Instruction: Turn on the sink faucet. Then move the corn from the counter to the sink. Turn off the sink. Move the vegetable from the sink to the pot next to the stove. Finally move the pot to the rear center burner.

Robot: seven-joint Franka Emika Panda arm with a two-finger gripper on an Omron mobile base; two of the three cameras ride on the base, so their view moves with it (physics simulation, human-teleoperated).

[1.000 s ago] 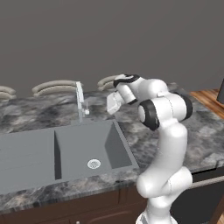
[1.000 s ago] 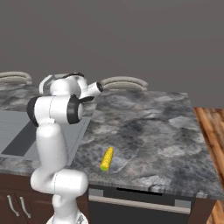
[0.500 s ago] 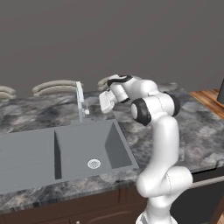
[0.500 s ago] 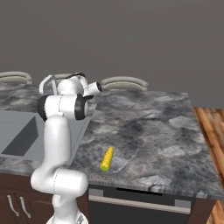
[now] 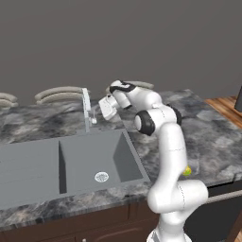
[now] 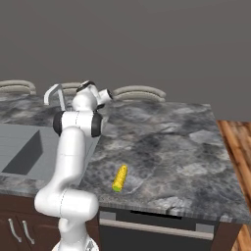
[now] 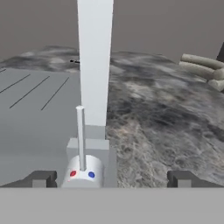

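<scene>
The gripper [image 7: 111, 178] is standing wide open with nothing between its fingertips, one fingertip showing on each side of the faucet's base in the hand view. In the left base view the gripper [image 5: 105, 108] is hovering just to the right of the sink faucet [image 5: 87, 111], near the rear edge of the worktop [image 5: 208, 142], and whether it is touching the faucet cannot be told.

The sink faucet is rising as a pale upright spout [image 7: 95, 61] behind the rear rim of the sink [image 5: 28, 165], at the basin. Its thin lever handle [image 7: 80, 135] is standing upright on a small rounded base that is carrying one red dot and one blue dot. No water is showing at the spout or in the basin.

The sink is lying sunk into the left part of the worktop, its single grey basin beside a flat, grooved draining board on the left, with the round silver drain ring [image 5: 101, 177] sitting in the floor of the basin.

The corn [image 6: 120, 178] is lying flat on the worktop close to its front edge, well apart from the sink and to the right of the arm [image 6: 73, 147], its green end pointing toward the front edge. In the left base view a small part of the corn [image 5: 187, 170] is peeking out from behind the arm.

Along the far edge of the worktop, the curved pale backs of stools [image 6: 138, 92] are showing.
</scene>
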